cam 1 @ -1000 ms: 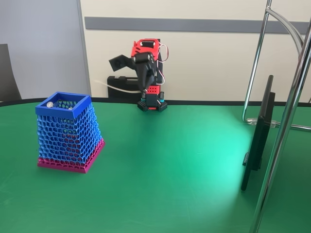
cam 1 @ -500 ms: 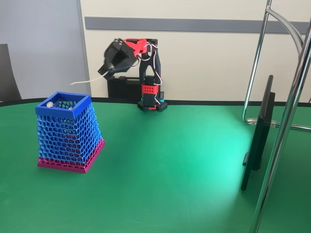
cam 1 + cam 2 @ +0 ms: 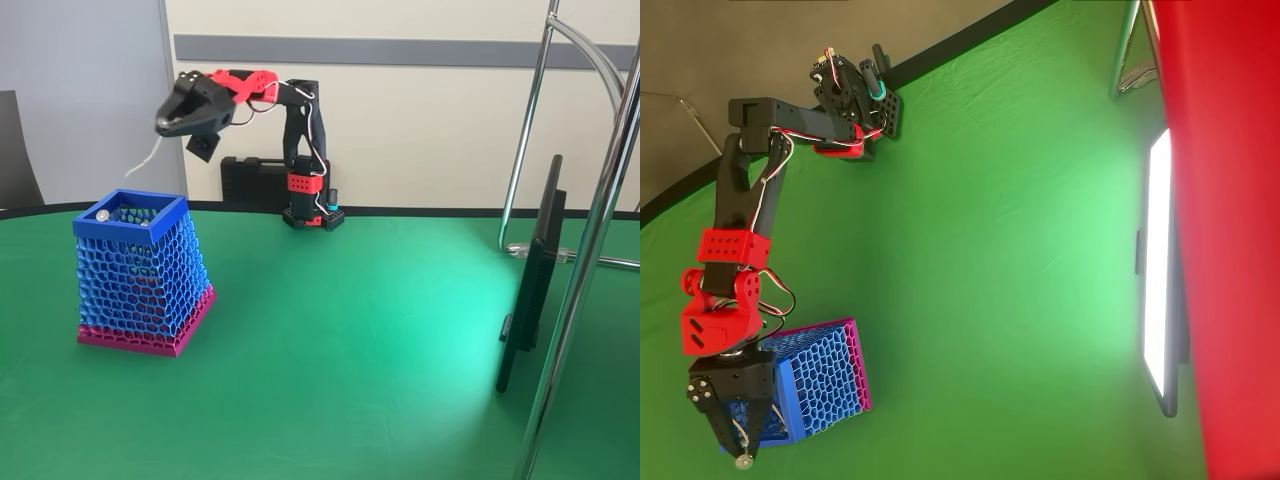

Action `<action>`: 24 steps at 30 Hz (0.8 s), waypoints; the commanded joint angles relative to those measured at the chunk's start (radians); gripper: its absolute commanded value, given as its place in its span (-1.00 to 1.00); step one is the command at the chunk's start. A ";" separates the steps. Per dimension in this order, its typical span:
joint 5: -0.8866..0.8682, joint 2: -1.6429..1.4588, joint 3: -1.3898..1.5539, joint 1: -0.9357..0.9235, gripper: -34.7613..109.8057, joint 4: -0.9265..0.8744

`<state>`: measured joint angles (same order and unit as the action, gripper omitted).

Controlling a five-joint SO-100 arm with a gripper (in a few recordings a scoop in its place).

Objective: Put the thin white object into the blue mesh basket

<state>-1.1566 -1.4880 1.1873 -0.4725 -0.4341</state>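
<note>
The blue mesh basket (image 3: 140, 275) with its magenta base band stands on the green table at the left of the fixed view. My red and black gripper (image 3: 165, 124) hovers well above the basket's rim, shut on the thin white object (image 3: 143, 158). The strip curves down and to the left from the jaws, and its lower end hangs a little above the rim. From overhead, the gripper (image 3: 738, 435) sits over the open top of the basket (image 3: 825, 372), and I can make out the strip there.
A small silver ball (image 3: 102, 214) rests inside the basket's rim. A dark screen on a stand (image 3: 530, 280) and chrome frame poles (image 3: 600, 200) occupy the right side. A black box (image 3: 250, 180) sits behind the arm's base (image 3: 312, 212).
The arm swung left and reached out from near its base, carrying the white strip from beside the base to above the basket. The basket has not moved.
</note>
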 commanded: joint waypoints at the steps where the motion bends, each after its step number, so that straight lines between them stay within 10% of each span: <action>1: -0.025 -0.006 0.012 -0.018 -0.51 0.057; 24: -0.069 0.046 0.169 0.006 -0.51 0.114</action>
<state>-1.2287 -1.3990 1.3560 -0.4541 -0.3436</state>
